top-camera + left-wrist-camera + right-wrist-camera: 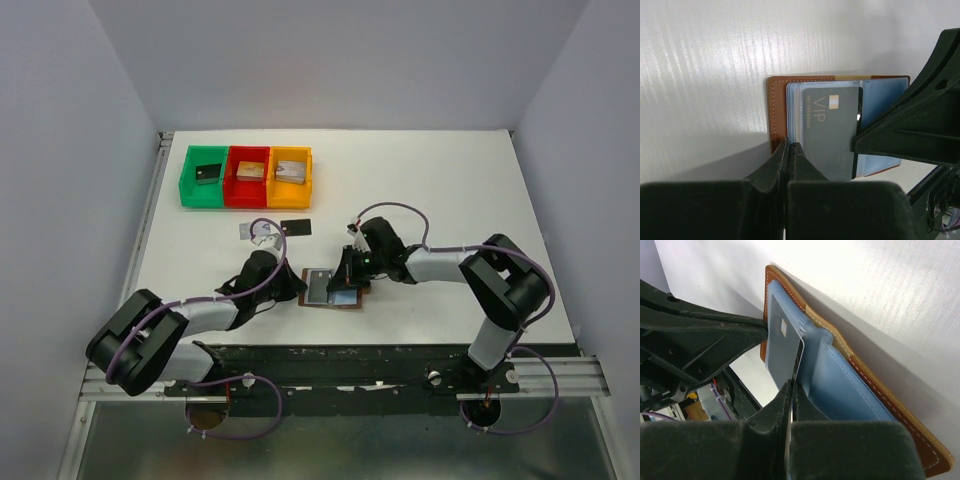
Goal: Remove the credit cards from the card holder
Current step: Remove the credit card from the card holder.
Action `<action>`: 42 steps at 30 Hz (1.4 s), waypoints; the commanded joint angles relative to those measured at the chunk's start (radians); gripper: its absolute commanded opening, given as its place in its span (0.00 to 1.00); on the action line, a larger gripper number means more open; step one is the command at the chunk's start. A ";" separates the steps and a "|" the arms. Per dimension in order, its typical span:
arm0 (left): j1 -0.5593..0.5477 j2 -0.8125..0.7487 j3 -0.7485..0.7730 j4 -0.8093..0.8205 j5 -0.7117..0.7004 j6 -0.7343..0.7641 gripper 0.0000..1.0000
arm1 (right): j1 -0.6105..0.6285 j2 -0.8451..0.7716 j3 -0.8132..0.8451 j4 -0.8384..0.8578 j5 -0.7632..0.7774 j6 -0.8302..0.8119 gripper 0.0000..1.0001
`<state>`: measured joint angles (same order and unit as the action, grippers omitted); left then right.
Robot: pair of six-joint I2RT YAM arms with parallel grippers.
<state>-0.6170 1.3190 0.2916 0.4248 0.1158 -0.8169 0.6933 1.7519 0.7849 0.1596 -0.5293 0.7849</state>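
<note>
Card holder (335,290): lies open, blue lining up, close to the near edge of the bench (450,200), about midway along it.
Left end effector (790,147): fingers closed tight against each other, tips down at the holder's brown edge.
Right end effector (791,387): pinched shut on the edge of a grey-blue card (832,135) lying over the blue lining.
Loose cards: silvery card (247,231) and black card (296,227) lie farther in, near each other.
Trays: green tray (190,180), red tray (233,183) and orange tray (304,180), side by side near the far left corner.
</note>
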 commanded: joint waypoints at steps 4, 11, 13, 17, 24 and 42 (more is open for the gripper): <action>-0.010 -0.017 -0.031 -0.063 -0.045 -0.014 0.00 | -0.006 -0.052 -0.013 0.000 0.037 -0.035 0.02; -0.010 -0.020 -0.034 -0.069 -0.053 -0.021 0.00 | -0.017 -0.065 0.011 -0.089 0.066 -0.105 0.00; -0.010 -0.023 -0.032 -0.070 -0.053 -0.022 0.00 | -0.020 -0.061 0.010 -0.094 0.069 -0.107 0.00; -0.010 -0.041 -0.031 -0.077 -0.050 -0.021 0.00 | -0.023 -0.052 0.011 -0.103 0.063 -0.116 0.00; -0.010 -0.099 -0.008 -0.075 -0.027 0.015 0.04 | -0.028 -0.040 0.034 -0.155 0.075 -0.153 0.00; -0.010 0.074 0.081 0.108 0.136 0.027 0.06 | -0.029 -0.035 0.063 -0.200 0.043 -0.196 0.01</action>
<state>-0.6239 1.3361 0.3557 0.4603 0.1833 -0.7849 0.6720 1.7073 0.8265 -0.0036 -0.4873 0.6163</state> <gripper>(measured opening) 0.047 0.007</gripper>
